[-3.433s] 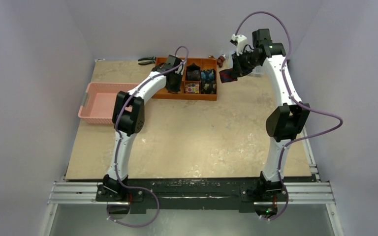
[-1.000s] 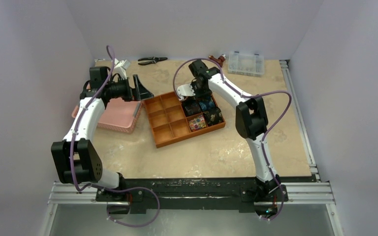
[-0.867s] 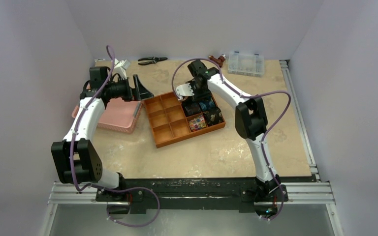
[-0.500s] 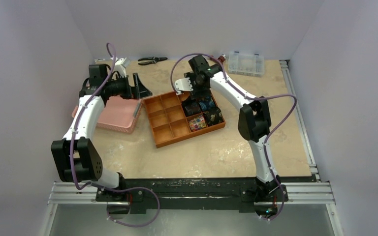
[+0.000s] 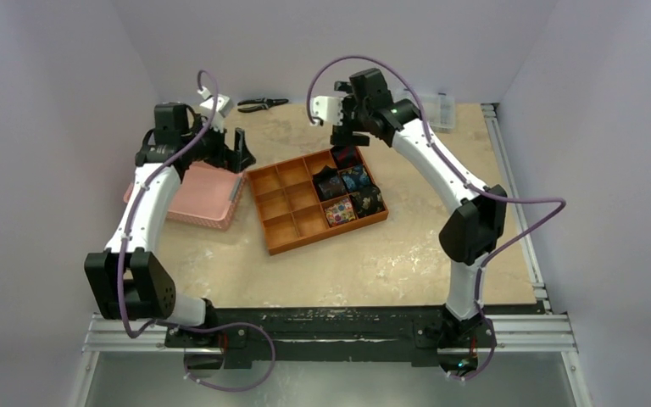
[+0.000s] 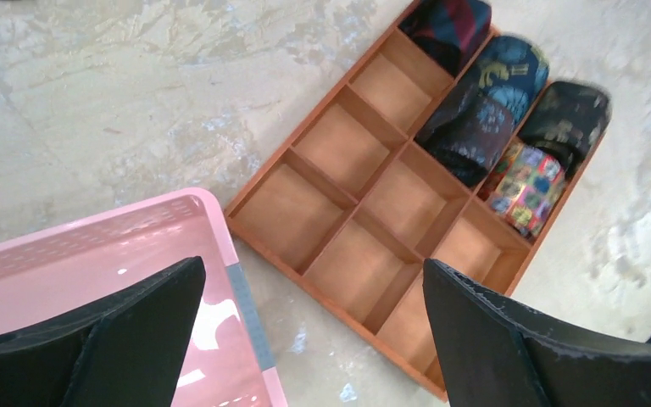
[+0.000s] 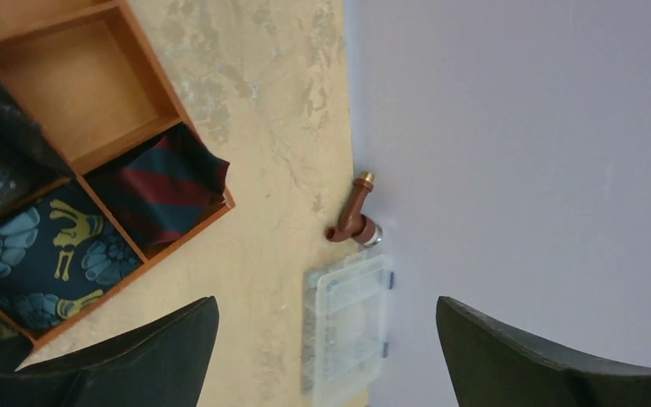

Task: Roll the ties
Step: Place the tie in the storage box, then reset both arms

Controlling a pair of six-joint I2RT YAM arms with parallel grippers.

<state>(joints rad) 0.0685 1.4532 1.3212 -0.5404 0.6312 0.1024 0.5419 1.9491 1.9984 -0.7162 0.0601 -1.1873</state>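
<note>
Left gripper (image 6: 314,339): fingers wide, empty, hovering. Pink basket (image 6: 93,254) under left finger, wooden divider tray (image 6: 292,212) between fingers, rolled ties (image 6: 475,127) beyond right finger.
Right gripper (image 7: 326,356): fingers wide, empty. Navy-red striped tie (image 7: 165,191) beyond left finger, in corner compartment, edge apparently lapping rim.
Risk: loose roll unwinds, or passing finger snags it.

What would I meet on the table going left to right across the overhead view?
From the left: pink basket → wooden tray holding the rolled ties → clear plastic box, partly hidden behind the right arm.
</note>
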